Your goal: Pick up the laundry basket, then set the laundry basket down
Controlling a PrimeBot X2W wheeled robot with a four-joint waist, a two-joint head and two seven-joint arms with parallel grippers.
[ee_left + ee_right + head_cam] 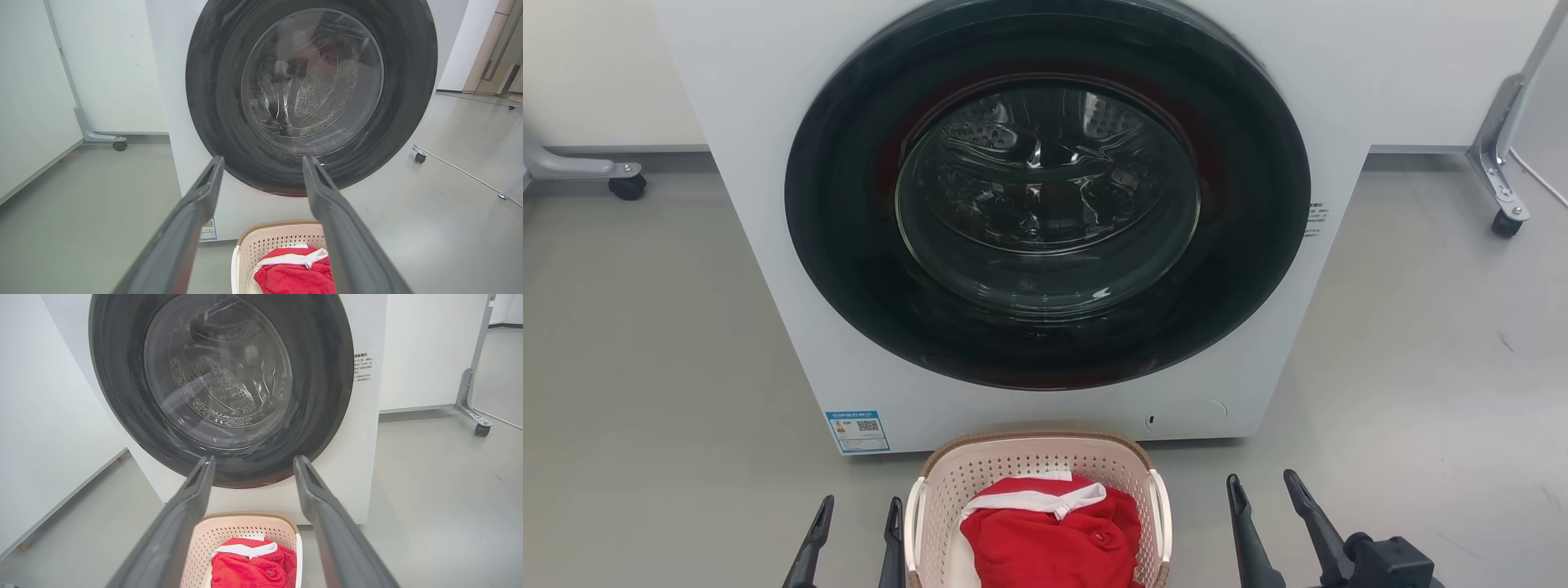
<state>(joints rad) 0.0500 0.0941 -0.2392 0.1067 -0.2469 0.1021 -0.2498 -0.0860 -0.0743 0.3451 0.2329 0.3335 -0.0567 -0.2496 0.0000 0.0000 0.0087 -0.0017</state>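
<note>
Laundry basket point(1029, 465) sits between my left gripper point(862, 502) and right gripper point(1263, 480), both spread open and empty. Lifting not yet begun; next, I judge, each must take a white handle point(1162, 510).

Grey floor point(645, 327) bears the washer point(1045, 220) and laundry basket point(1029, 467).

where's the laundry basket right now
In the head view the laundry basket sits on the floor at bottom centre, in front of the washer, between the left gripper and the right gripper, holding red clothing.
</note>
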